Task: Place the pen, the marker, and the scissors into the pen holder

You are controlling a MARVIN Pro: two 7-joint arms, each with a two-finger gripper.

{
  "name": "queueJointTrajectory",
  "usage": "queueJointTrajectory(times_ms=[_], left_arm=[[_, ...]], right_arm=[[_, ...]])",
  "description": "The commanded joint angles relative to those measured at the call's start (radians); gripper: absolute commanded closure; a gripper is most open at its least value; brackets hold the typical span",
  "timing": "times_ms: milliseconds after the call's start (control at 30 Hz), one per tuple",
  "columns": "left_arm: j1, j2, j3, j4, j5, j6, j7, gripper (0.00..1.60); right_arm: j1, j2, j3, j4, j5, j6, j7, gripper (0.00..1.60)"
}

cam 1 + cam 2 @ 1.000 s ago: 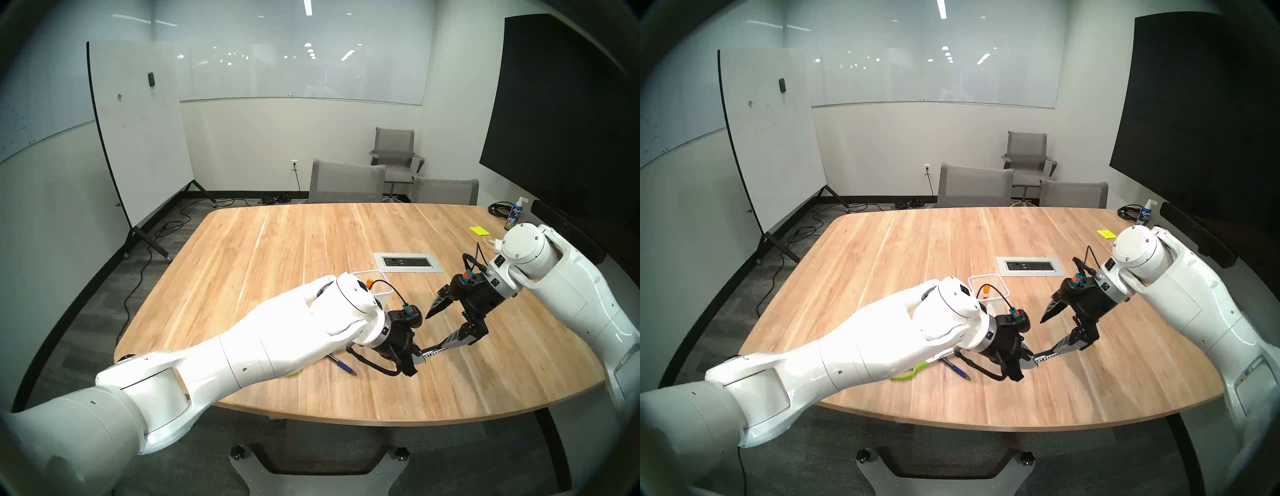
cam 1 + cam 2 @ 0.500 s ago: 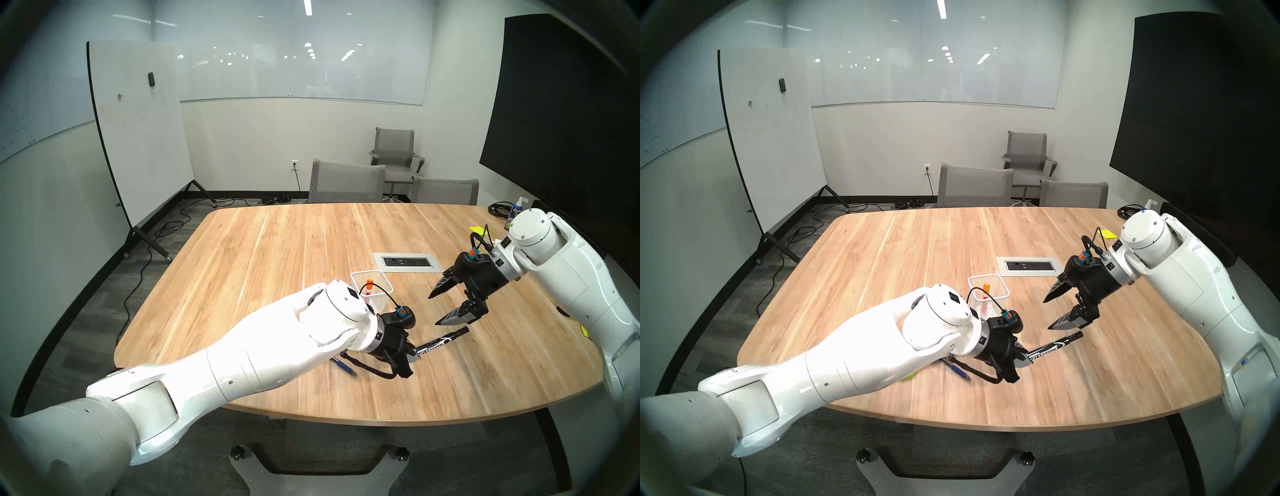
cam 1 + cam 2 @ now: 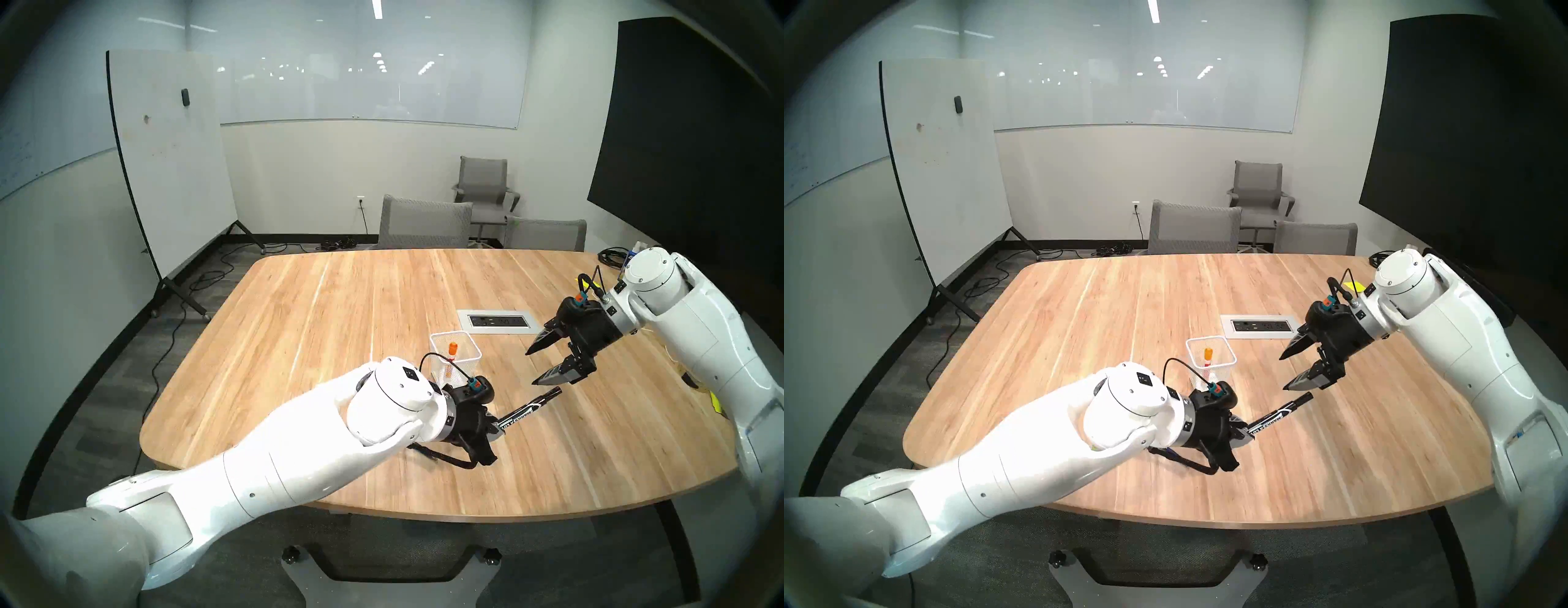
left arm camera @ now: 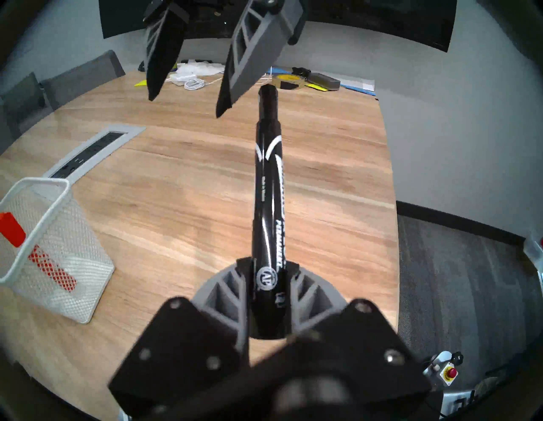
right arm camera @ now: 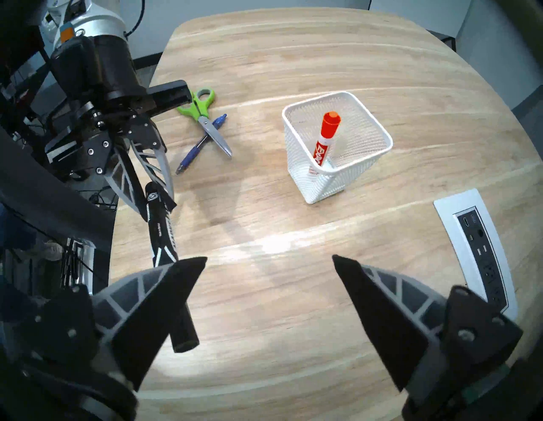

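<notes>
Left gripper (image 4: 266, 297): clamped on the rear end of the black marker (image 4: 267, 188), most of the barrel sticking out past the fingers, off the table (image 3: 382, 288).

- Marker looks light, stiff, glossy plastic, so likely slippery. An end grip leaves a long lever, so I'd expect it to pivot if bumped.
- Scissors (image 5: 205, 117) lie flat w/ blades across the pen (image 5: 199, 144), touching. Metal blades rigid, heavier; probably best taken near the pivot. Pen thin, low on the wood, likely fiddly.
- Pen holder (image 5: 338, 153): upright, light mesh, may tip. 1 red marker (image 5: 324, 138) leans inside.

Right gripper (image 5: 269, 264): jaws apart, empty, hovering just above the marker's free tip.
</notes>
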Motion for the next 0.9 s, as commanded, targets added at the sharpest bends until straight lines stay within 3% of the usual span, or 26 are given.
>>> queueJointTrajectory(times_ms=[0,233,333,533,633,800,867], left_arm=[[0.03,0.013,-0.029,-0.082,-0.001,-0.026,0.037,1.6],[0.075,0.036,-0.032,-0.116,-0.01,-0.039,0.068,1.6],[0.093,0.046,-0.037,-0.13,-0.013,-0.046,0.084,1.6],[0.121,0.067,-0.05,-0.165,-0.015,-0.065,0.116,1.6],[0.138,0.079,-0.057,-0.19,-0.014,-0.076,0.136,1.6],[0.178,0.107,-0.08,-0.241,-0.016,-0.099,0.179,1.6],[0.189,0.117,-0.087,-0.254,-0.016,-0.107,0.194,1.6]], right_arm=[[0.053,-0.008,0.004,0.022,0.003,-0.003,-0.001,0.64],[0.088,-0.032,0.0,0.073,-0.001,0.001,-0.001,0.51],[0.098,-0.038,-0.003,0.089,-0.002,0.001,-0.001,0.55],[0.11,-0.044,-0.012,0.113,-0.001,-0.007,-0.001,0.92],[0.113,-0.045,-0.015,0.123,-0.002,-0.012,-0.001,1.19],[0.117,-0.042,-0.021,0.134,0.002,-0.019,-0.001,1.24],[0.117,-0.037,-0.026,0.135,0.009,-0.023,-0.001,1.49]])
